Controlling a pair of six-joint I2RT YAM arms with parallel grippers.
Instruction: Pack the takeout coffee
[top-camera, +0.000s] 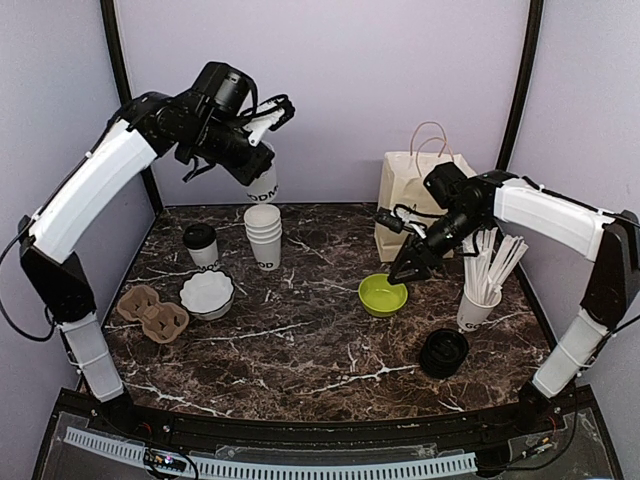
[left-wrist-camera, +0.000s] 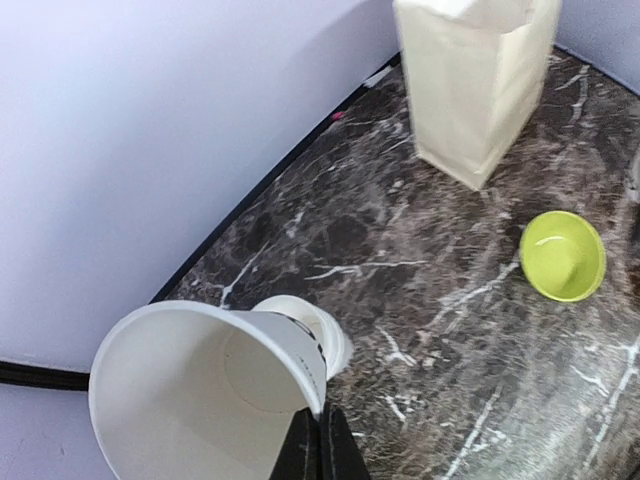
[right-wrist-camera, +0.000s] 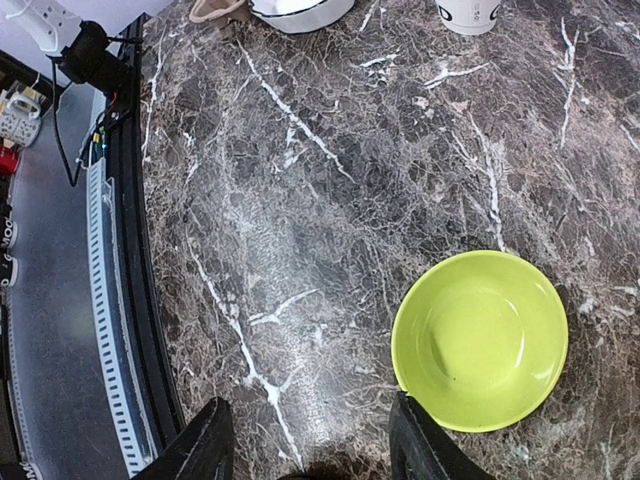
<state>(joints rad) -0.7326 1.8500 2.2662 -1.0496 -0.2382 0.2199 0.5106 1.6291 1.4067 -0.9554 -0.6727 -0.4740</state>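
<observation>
A: The left gripper (left-wrist-camera: 320, 445) is clenched on the rim of an unlidded cup (left-wrist-camera: 200, 390). It pinches only one thin wall and holds the cup in the air above the cup stack (top-camera: 264, 235)

B: That's my worry. A paper rim can buckle or slide out of so narrow a pinch, and the cup hangs tilted. If it dropped, it would likely topple the stack or the lidded cup (top-camera: 201, 245) standing near it

A: And the right gripper (right-wrist-camera: 310, 440)?

B: Its jaws are apart and it holds nothing, well above the table near the lime-green bowl (right-wrist-camera: 480, 340). A careless swing could shove the bowl, or tip the cup of white sticks (top-camera: 480, 300) close by
</observation>
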